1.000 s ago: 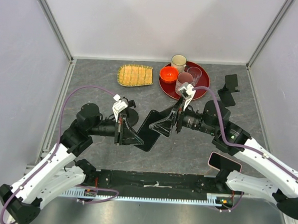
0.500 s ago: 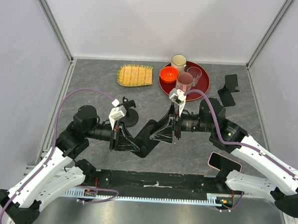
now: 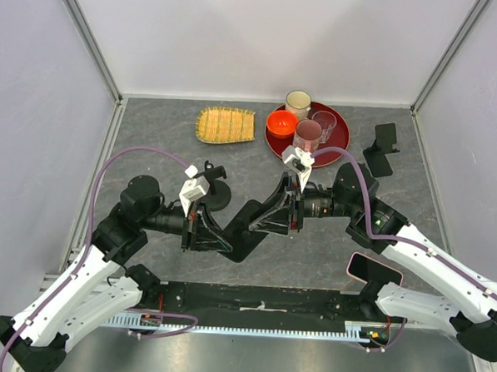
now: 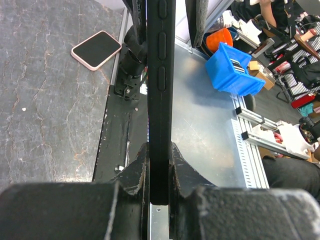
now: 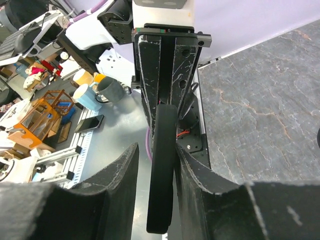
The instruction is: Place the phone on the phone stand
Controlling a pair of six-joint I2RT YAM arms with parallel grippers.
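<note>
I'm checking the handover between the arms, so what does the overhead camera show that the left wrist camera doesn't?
Only overhead: the round-based phone stand, the woven mat and the red tray of cups at the back. Only left wrist: the side buttons of the black phone, seen edge-on, and a blue bin in the background. Both: that phone clamped between the left fingers, and a pink-cased phone lying flat.

Left tool (image 4: 159,155) clamped tight; right tool (image 5: 156,150) faces it, jaws narrowly parted.
</note>
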